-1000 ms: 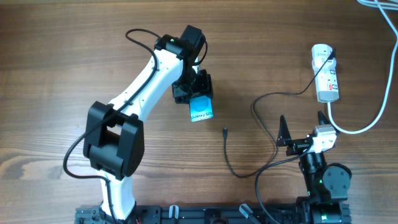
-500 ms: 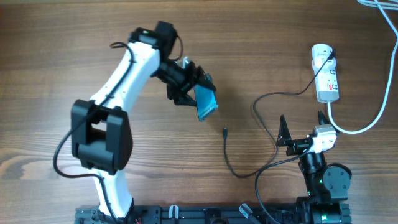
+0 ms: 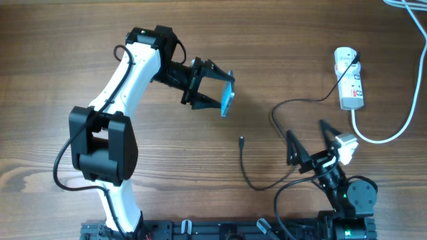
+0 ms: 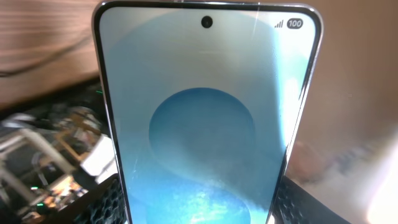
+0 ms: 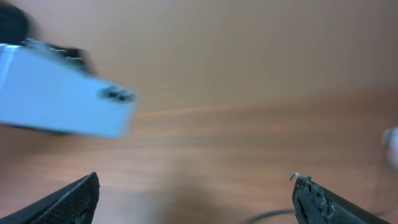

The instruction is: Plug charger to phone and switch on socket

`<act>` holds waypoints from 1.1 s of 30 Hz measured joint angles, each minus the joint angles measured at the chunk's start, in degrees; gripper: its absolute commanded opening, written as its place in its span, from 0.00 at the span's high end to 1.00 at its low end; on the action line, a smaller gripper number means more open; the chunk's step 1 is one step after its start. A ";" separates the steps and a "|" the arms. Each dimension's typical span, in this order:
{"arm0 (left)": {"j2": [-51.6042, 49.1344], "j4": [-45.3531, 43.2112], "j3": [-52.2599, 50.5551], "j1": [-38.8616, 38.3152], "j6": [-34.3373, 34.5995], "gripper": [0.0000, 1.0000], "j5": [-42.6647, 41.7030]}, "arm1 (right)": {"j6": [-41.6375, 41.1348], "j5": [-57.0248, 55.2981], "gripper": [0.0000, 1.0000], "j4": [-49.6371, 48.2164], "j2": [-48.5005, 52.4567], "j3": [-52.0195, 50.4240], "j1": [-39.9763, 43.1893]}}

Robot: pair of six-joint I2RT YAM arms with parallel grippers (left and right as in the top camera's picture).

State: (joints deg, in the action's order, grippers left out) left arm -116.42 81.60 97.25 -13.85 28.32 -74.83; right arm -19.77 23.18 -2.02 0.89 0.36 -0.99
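Phone (image 3: 227, 104) in L claw (image 3: 225, 95), charger tip (image 3: 241, 140) near

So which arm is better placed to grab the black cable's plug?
Right. The right end effector is open and empty, close beside the cable whose plug lies free; the left end effector is holding the phone.

White arms (image 3: 130, 77) (bulky black joints (image 3: 100, 143))

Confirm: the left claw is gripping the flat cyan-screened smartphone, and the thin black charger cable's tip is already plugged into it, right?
Not plugged in. The left claw does grip the flat cyan-screened smartphone, but the thin black charger cable's connector tip lies loose on the wooden table, apart from the phone. The overhead view shows it.
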 measured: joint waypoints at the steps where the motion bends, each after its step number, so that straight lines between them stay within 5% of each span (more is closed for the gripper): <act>1: 0.00 -0.42 0.00 0.00 -0.02 0.43 -2.43 | -3.06 1.38 0.00 -0.07 0.00 0.00 0.00; 6: 0.00 -2.75 0.00 0.00 -0.20 0.45 -8.17 | -24.04 7.28 0.00 -7.10 0.04 -0.02 0.00; 9: 0.00 -5.09 0.00 0.02 -0.20 0.46 -10.29 | -29.57 11.23 0.00 -19.10 0.00 0.20 0.00; 12: 0.00 -7.37 0.00 0.24 -0.22 0.46 -11.28 | -33.00 13.99 0.00 -20.48 0.02 2.82 0.00; 21: 0.00 -8.92 0.00 4.61 -0.20 0.46 -12.22 | -19.93 12.35 0.00 7.21 9.55 32.24 0.00; 25: 0.00 -8.98 0.00 6.54 -0.20 0.46 -12.31 | -11.82 18.93 0.00 7.65 17.03 41.22 0.00; 30: 0.00 -8.98 0.00 7.13 -0.20 0.46 -12.02 | -14.71 27.69 0.01 5.18 25.46 41.79 0.00; 33: 0.00 -8.98 0.00 7.13 -0.17 0.46 -11.69 | -13.60 30.12 0.01 13.22 31.04 44.98 -0.07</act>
State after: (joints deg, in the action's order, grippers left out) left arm -116.42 72.62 97.25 -6.72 28.14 -86.52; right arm -33.36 53.30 11.20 31.92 45.34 -1.06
